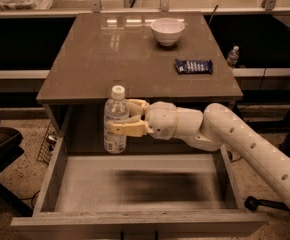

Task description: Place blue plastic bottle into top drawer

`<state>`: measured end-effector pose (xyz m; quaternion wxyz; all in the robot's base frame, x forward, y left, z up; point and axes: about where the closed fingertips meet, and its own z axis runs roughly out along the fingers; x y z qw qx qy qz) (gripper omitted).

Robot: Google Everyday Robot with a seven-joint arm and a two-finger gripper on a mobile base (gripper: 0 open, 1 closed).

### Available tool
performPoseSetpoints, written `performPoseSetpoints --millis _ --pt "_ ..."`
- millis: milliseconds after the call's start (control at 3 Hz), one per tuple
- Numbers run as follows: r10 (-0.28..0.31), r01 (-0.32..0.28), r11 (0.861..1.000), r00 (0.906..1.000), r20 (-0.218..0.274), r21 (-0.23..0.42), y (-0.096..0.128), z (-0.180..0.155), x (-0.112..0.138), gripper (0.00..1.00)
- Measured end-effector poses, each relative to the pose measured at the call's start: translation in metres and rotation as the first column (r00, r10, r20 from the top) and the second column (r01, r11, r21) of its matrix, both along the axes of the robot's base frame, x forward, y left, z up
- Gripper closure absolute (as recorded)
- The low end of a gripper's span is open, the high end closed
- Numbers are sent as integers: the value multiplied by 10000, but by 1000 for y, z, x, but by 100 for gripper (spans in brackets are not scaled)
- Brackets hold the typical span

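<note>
Gripper [118, 118] just below desk [110, 54] front edge, left of centre, fingers clamped round bottle [116, 143] at mid-body. Bottle upright, hanging over rear-left of open drawer [50, 176]; base looks well above drawer floor, not resting.

My plan:
- Lower straight down, slow, bottle vertical.
- Bottle top sits close to desk's front edge, so no lifting.
- Seat base flat before I release.
- Spread fingers wide, then back out rightward.

Risk: tall, light bottle tips on release.

blue plastic bottle [115, 140] in gripper [118, 117] jaws, over top drawer [53, 176] rear | bowl [167, 31], wrapper [193, 66] on table [110, 59] behind
</note>
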<state>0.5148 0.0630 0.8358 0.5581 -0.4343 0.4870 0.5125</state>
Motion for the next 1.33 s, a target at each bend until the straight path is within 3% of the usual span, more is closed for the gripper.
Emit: performPoseSetpoints --millis 333,667,1000,1333 --pt "1003 -1002 9950 9947 -242 30 4 -18 -9 100" --pt "1359 -1367 9890 9906 -176 -557 9 -32 -20 100" --pt "1387 -1309 9829 9889 536 -1292 19 -42 -42 100" --pt "1389 -1310 9829 9889 537 -1292 19 -42 -42 100"
